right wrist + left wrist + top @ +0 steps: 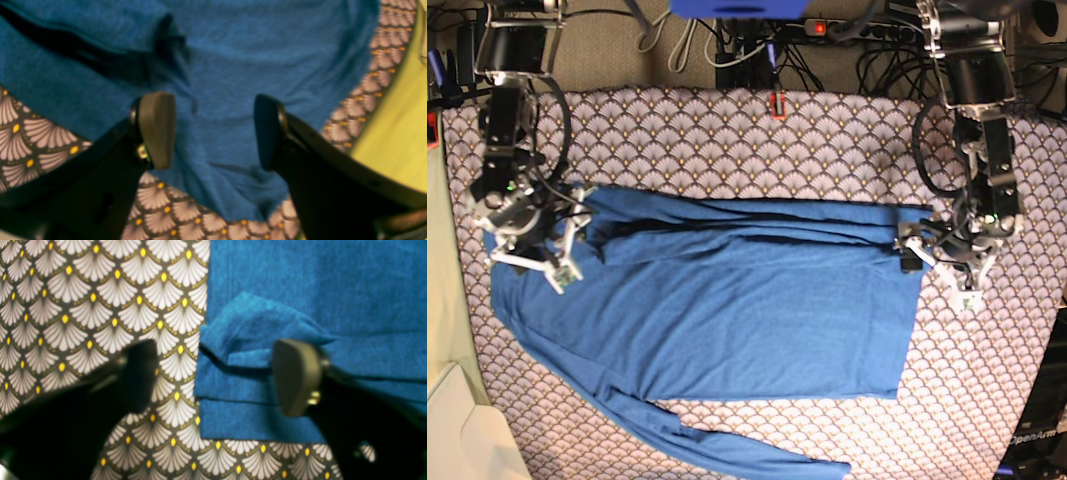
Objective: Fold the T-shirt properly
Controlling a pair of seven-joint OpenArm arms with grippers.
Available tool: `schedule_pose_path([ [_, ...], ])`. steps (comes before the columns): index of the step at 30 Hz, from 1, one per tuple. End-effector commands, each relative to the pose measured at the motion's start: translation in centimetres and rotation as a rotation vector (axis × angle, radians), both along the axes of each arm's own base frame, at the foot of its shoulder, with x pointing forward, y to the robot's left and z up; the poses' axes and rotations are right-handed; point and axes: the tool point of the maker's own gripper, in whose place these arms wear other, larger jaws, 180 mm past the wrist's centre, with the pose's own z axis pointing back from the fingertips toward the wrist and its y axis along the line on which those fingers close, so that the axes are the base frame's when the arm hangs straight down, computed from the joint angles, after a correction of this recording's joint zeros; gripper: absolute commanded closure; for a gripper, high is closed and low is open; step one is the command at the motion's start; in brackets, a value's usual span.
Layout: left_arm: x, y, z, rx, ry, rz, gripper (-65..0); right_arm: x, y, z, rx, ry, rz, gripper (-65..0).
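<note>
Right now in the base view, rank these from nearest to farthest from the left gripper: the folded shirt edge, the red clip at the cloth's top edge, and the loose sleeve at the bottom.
1. Folded shirt edge, right beside the left gripper.
2. Red clip, up at the patterned cloth's top edge.
3. Loose sleeve, trailing along the bottom.

Base view: even, diffuse overhead light, sharp focus, only thin soft shadows under the T-shirt [727, 290] folds. Left wrist view: bright and saturated — the patterned cloth [83, 306] is fairly crisp, while the left claw [217, 376] is blurred and nearly black. Right wrist view: dimmer, soft throughout — the right claw [213, 130] lies in dark silhouette, with a yellow-green cast at the right edge.
</note>
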Motion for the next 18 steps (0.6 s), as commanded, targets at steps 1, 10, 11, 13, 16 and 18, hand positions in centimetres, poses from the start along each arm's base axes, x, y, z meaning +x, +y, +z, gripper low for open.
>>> schedule_pose_path([
  [1,1.3,0.4,1.9,0.010,-0.063,0.001,-58.0,0.9,-0.6,1.7,-0.008,-0.057,-0.010,-38.1],
  [10,-1.1,-0.2,1.5,0.024,-0.059,-0.022,-65.0,-1.2,-1.4,1.2,-0.023,-0.041,-0.029,-38.1],
  [11,-1.6,-0.3,1.0,0.022,-0.045,-0.022,-65.0,-1.4,-1.6,1.1,-0.021,-0.038,-0.038,-38.1],
  [13,-2.3,-0.8,0.1,0.004,-0.023,-0.021,-65.0,-1.6,-1.8,1.0,-0.020,-0.036,-0.047,-38.1],
  [16,-3.2,-1.4,-1.6,-0.017,0.020,-0.016,-65.0,-1.7,-1.9,0.9,-0.020,-0.033,-0.050,-38.1],
  [18,-3.6,-2.0,-2.8,-0.045,0.043,-0.009,-65.0,-2.1,-2.0,0.6,-0.020,-0.024,-0.051,-38.1],
])
